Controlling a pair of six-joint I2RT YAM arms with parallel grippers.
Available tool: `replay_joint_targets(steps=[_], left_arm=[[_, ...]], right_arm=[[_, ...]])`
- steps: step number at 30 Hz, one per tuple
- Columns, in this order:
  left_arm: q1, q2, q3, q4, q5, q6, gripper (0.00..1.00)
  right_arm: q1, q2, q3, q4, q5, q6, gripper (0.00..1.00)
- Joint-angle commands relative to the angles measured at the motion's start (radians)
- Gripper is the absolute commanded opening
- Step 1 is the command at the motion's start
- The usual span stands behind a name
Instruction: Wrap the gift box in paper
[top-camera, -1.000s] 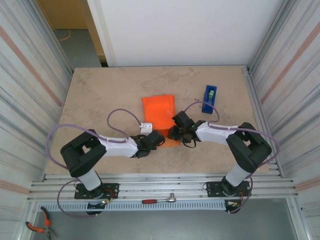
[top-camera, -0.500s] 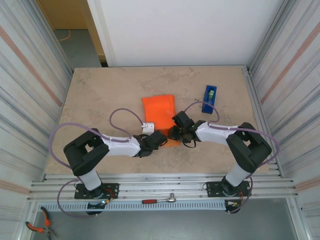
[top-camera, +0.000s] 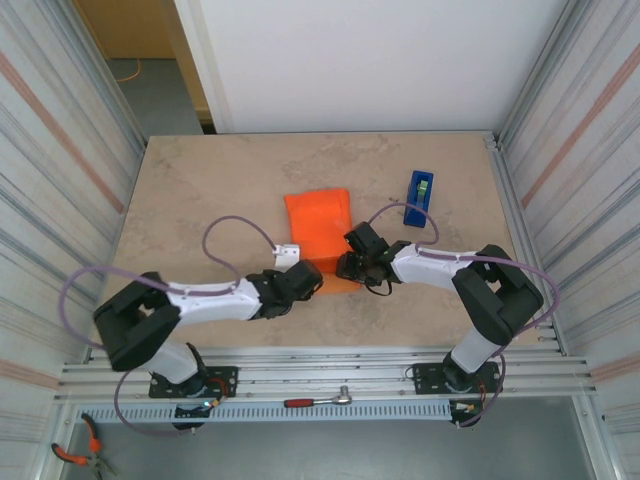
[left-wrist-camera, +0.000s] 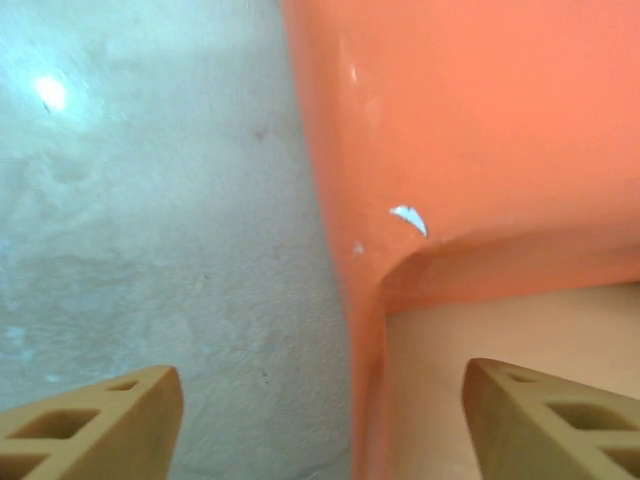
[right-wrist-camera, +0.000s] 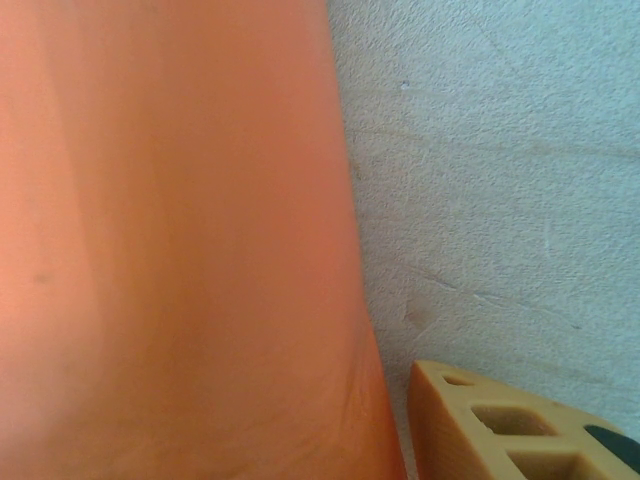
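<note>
Beige stone-look tabletop (top-camera: 200, 200) runs between ribbed metal walls at the left and right of the overhead frame, with a white wall across the top. At the centre lies the paper (top-camera: 317, 222), bright orange and folded over into a puffy oblong bundle. To the upper right of it, apart from it, a blue tape dispenser (top-camera: 419, 197) stands on the stone.

Both arms reach in from the bottom corners and meet at the lower edge of the bundle. The left gripper (top-camera: 308, 278) sits at the lower left corner of the paper. In the left wrist view its fingers (left-wrist-camera: 110, 410) are spread wide apart, with the folded orange edge running down between them. A small white fleck (left-wrist-camera: 408, 216) marks the fold, and below it lies a paler peach surface (left-wrist-camera: 500, 325). Whether that is the box I cannot tell.

The right gripper (top-camera: 343, 268) is at the lower right corner of the paper. In the right wrist view one finger (right-wrist-camera: 500, 430) rests just beside the orange sheet, over bare stone. This gripper is partly open.
</note>
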Motion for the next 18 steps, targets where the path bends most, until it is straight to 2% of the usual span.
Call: replay_joint_targets(steps=[1,7,12,18], left_arm=[[0.046,-0.093,-0.053,0.014,0.006,0.046,0.80],[0.076,-0.087,-0.049,0.056,0.020,0.075,0.81],[0.058,0.006,-0.022,0.097,0.020,0.042,0.75],[0.050,0.106,0.023,0.098,-0.041,-0.029,0.69]], right_arm=[[-0.006,0.012,-0.009,0.007,-0.003,-0.007,0.50],[-0.019,-0.004,-0.020,-0.002,-0.008,-0.016,0.50],[-0.019,-0.015,-0.030,0.002,-0.018,-0.020,0.50],[-0.014,-0.034,-0.034,-0.006,-0.024,-0.027,0.50]])
